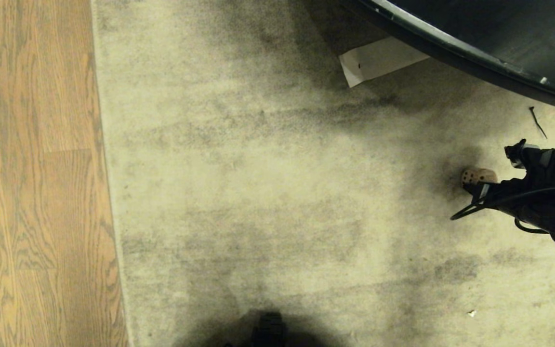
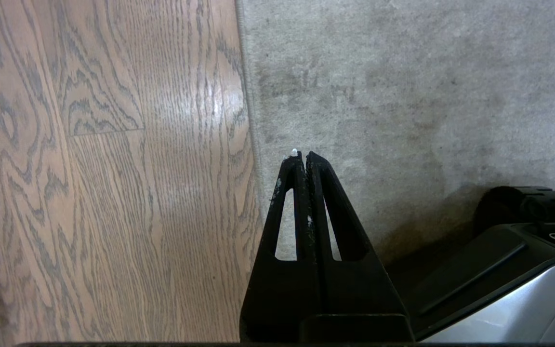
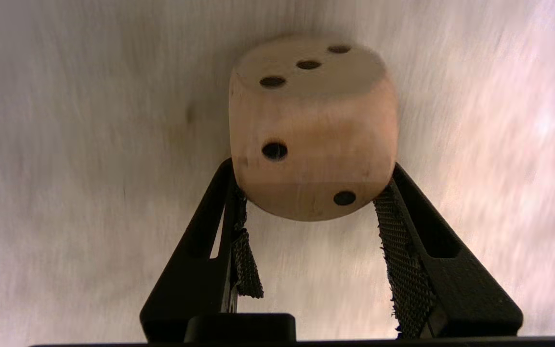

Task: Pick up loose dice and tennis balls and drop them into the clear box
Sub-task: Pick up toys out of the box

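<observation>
Cream die (image 3: 313, 127) is held off the grey carpet (image 1: 268, 183) at the robot's right, between the right gripper's fingertips, with the dark curved furniture edge (image 1: 451, 43) and a white paper scrap (image 1: 378, 60) farther out ahead. It's a rounded cube, so no real long axis; three-pip face is up, two-pip face looks back at the wrist camera, and it sits square between the jaws rather than corner-on. Right gripper is narrowed onto it: both mesh-padded fingertips (image 3: 388, 202) touch the die's side faces, but only at its near, lower edge, so I'd call it a shallow pinch, not a full wrap. Risks, as I judge them: the rounded corners and the tip-only contact could let the die squirt forward out of the jaws as they squeeze, or pivot and drop on the lift; one pad (image 3: 246, 260) looks frayed and peeling, which would cut friction on that side. Clear box isn't in any view, so a weak grip has to survive the whole carry. Left gripper (image 2: 301, 156) hangs pressed together and empty over the carpet's edge by the wood floor (image 2: 104, 168), parked.
</observation>
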{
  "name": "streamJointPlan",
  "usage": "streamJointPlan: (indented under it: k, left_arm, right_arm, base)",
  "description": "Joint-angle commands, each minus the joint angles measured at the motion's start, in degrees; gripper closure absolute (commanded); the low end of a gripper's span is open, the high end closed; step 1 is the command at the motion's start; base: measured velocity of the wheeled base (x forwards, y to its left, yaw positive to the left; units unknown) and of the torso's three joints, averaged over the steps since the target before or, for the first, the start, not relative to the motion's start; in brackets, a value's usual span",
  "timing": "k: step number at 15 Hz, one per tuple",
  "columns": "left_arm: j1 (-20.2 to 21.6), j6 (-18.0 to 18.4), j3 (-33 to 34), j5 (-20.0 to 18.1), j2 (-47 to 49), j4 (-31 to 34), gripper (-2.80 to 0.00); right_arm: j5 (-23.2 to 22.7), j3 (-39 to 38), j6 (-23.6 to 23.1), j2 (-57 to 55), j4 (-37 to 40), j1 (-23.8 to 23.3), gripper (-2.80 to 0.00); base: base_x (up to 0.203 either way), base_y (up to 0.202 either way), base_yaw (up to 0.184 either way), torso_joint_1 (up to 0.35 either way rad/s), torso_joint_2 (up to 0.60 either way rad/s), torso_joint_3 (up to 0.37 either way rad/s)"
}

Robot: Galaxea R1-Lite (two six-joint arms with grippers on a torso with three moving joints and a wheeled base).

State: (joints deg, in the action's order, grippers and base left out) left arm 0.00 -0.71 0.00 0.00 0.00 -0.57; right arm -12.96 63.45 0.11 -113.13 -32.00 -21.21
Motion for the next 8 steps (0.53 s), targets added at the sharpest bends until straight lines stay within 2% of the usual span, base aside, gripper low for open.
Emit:
streamJointPlan:
  k: [1, 8]
  left_arm:
    - [0.0, 0.0, 0.2, 0.0, 0.0, 0.0, 0.0]
    - [0.0, 0.0, 0.2, 0.0, 0.0, 0.0, 0.0]
  right_arm:
    - [-0.4, -3.4, -0.1, 3.5, 1.4, 0.0, 0.0]
    - [-2.5, -21.8, 0.0, 15.4, 2.6, -1.0, 0.0]
  base:
    - [0.0, 0.0, 0.0, 0.0, 0.0, 0.0]
    - [0.0, 0.0, 0.0, 0.0, 0.0, 0.0]
